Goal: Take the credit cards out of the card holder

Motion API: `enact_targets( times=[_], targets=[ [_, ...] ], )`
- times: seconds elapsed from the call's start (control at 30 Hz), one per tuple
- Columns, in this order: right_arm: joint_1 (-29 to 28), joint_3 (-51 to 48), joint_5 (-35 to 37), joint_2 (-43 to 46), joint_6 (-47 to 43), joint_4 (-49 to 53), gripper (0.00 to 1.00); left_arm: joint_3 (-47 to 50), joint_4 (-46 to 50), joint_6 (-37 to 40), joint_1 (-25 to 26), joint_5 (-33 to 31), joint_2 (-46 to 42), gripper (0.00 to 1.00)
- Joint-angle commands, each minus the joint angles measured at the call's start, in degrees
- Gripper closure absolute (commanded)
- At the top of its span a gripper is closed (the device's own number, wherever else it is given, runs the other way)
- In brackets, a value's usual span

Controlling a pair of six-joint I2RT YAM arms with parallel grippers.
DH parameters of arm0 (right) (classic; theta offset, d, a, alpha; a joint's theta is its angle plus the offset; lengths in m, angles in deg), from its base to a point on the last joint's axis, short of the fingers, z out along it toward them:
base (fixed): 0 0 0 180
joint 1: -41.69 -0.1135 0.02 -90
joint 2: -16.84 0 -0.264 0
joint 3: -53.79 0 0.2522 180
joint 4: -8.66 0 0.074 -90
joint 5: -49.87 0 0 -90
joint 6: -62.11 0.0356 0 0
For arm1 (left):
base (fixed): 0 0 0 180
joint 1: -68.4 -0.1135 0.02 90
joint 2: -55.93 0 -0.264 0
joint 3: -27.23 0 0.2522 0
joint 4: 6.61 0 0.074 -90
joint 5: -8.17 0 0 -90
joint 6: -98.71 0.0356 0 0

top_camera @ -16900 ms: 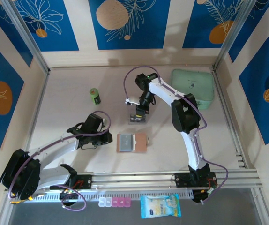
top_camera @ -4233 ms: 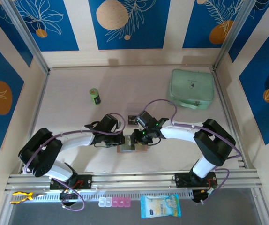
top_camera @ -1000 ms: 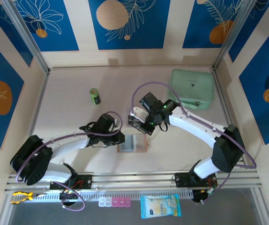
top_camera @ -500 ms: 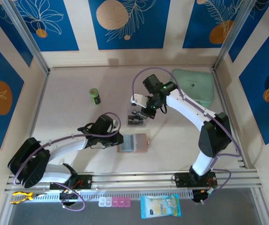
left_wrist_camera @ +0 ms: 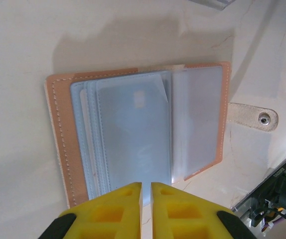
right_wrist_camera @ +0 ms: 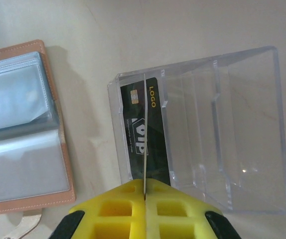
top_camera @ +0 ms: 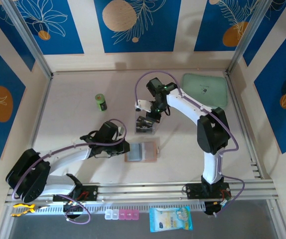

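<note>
The card holder point(top_camera: 142, 152) lies open on the table, tan rim around grey-blue clear pockets point(left_wrist_camera: 133, 129), its snap strap point(left_wrist_camera: 252, 117) out to one side. My left gripper point(top_camera: 124, 148) sits at its left edge, the yellow jaws point(left_wrist_camera: 146, 185) shut with only a sliver between them and nothing in it. My right gripper point(top_camera: 147, 121) hangs over the clear plastic tray point(top_camera: 145, 127), shut point(right_wrist_camera: 145, 181) on a credit card point(right_wrist_camera: 145, 144) seen edge-on. A dark credit card point(right_wrist_camera: 135, 134) printed "VIP LOGO" stands in the tray's point(right_wrist_camera: 222, 124) first slot. The open card holder point(right_wrist_camera: 23, 129) lies in front of the tray.
A mint-green case point(top_camera: 206, 89) rests at the back right, and a small green bottle point(top_camera: 100, 102) stands at the back left. Metal frame rails border the table. A wipes packet point(top_camera: 170, 219) and a pink pill box point(top_camera: 122, 215) lie beyond the near rail.
My right gripper has carried the card away from the card holder to the clear tray and now holds it over the first slot. The left gripper has barely shifted.
</note>
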Motion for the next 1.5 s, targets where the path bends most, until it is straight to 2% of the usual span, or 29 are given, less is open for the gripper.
enact_targets(
  times=[0.0, 0.47, 0.57, 0.6, 1.0, 1.2, 1.47],
  targets=[
    [0.32, 1.32, -1.62, -1.18, -1.49, 0.94, 1.00, 1.04, 1.54, 0.24, -0.77, -0.07, -0.80, 0.87],
    [0.51, 0.48, -1.50, -4.52, -2.79, 0.80, 1.00, 1.95, 1.26, -0.03, -1.28, -0.17, -1.58, 0.87],
    [0.65, 0.58, -1.43, -4.05, -2.44, 0.23, 0.86, 1.82, 1.24, 0.05, -1.25, 0.05, -1.19, 0.87],
    [0.71, 0.61, -1.33, -3.82, -2.33, 0.13, 0.84, 1.77, 1.34, 0.16, -1.23, 0.05, -1.01, 0.87],
    [0.55, -4.35, -3.87, 3.85, 2.69, -4.99, 0.84, 1.07, 1.46, 0.88, -1.37, 0.07, -0.09, 0.86],
    [0.26, -10.71, -5.08, 8.97, 16.17, -14.82, 0.85, 0.46, 1.38, 1.72, -1.81, 0.14, 1.18, 0.87],
    [-1.56, -21.85, 0.70, 16.13, 41.52, -29.99, 0.87, -0.08, -0.03, 2.33, -1.95, 0.23, 3.09, 0.87]
  ],
)
